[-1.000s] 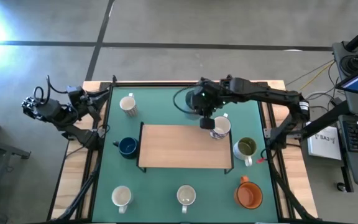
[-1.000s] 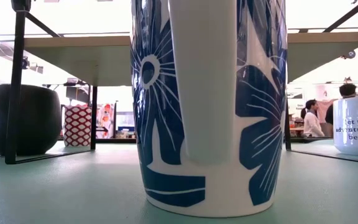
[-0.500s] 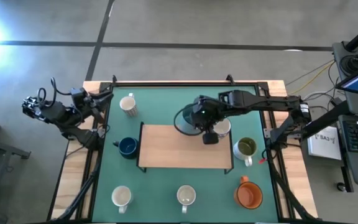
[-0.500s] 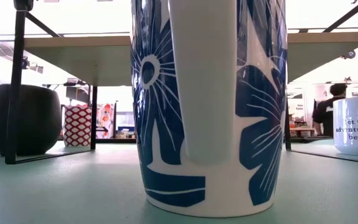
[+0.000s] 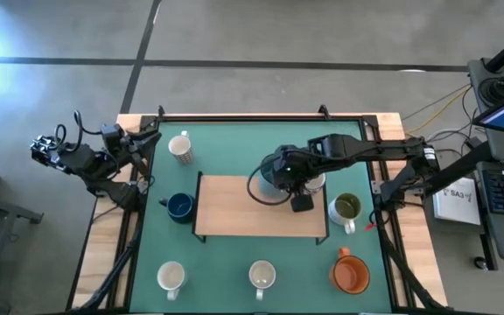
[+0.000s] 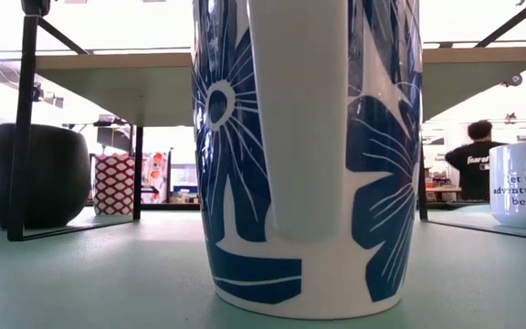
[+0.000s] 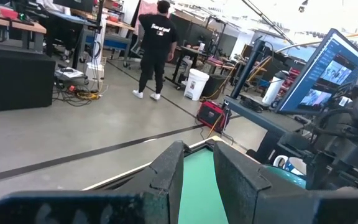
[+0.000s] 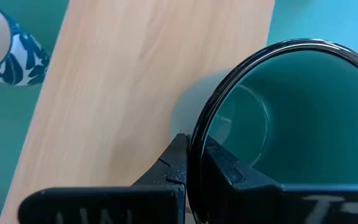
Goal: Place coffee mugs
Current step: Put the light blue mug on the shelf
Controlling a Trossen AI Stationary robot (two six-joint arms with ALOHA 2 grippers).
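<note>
Mugs in the high view number eight. Seven stand on the green table [image 5: 243, 144] and the shelf: one at the far left corner, one navy [image 5: 179, 206], one white with print on the shelf, one olive inside [image 5: 346, 208], one orange, two white along the near edge. The right gripper [image 8: 191, 158] pinches the teal mug [image 8: 291, 124] by its rim over the wooden shelf [image 5: 234, 206]. The left gripper [image 7: 197, 168] waits off the left edge, fingers slightly apart.

A green mat [image 5: 234, 153] is covering the table, and a light wooden shelf [image 5: 243, 206] on thin black legs [image 6: 24, 128] is standing at its middle, lying directly beneath the right gripper. A person in a black shirt [image 7: 156, 43] is standing well beyond the left gripper, out on the grey floor [image 7: 48, 134]. A lit monitor [image 7: 328, 74] is glowing beside that gripper's far side.
</note>
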